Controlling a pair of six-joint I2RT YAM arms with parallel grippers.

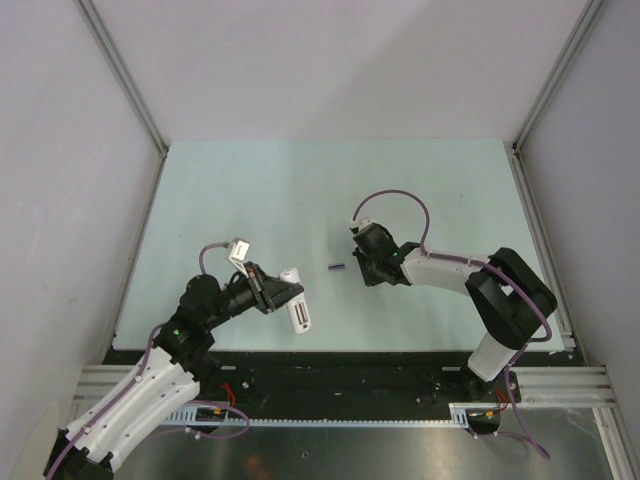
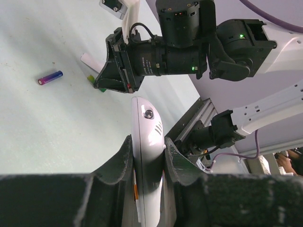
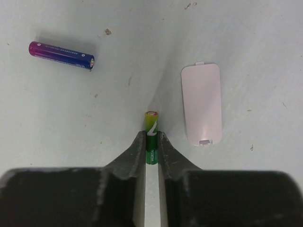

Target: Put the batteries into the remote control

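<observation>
My left gripper (image 1: 278,295) (image 2: 147,144) is shut on the white remote control (image 1: 299,316) (image 2: 147,118), held edge-on above the near table. My right gripper (image 1: 362,264) (image 3: 151,137) points down at the table, shut on the green battery (image 3: 151,120), whose yellow-green end sticks out past the fingertips at table level. The left wrist view shows the right gripper (image 2: 101,85) too. The purple-blue battery (image 1: 337,267) (image 3: 61,55) (image 2: 50,77) lies loose on the table, left of the right gripper. The remote's battery recess shows in the top external view.
A white battery cover (image 3: 202,104) lies flat on the table just right of the green battery; it shows as a white strip (image 2: 88,60) behind the right gripper's fingers. Grey walls enclose the pale table (image 1: 300,190). A metal rail (image 1: 350,375) runs along the near edge.
</observation>
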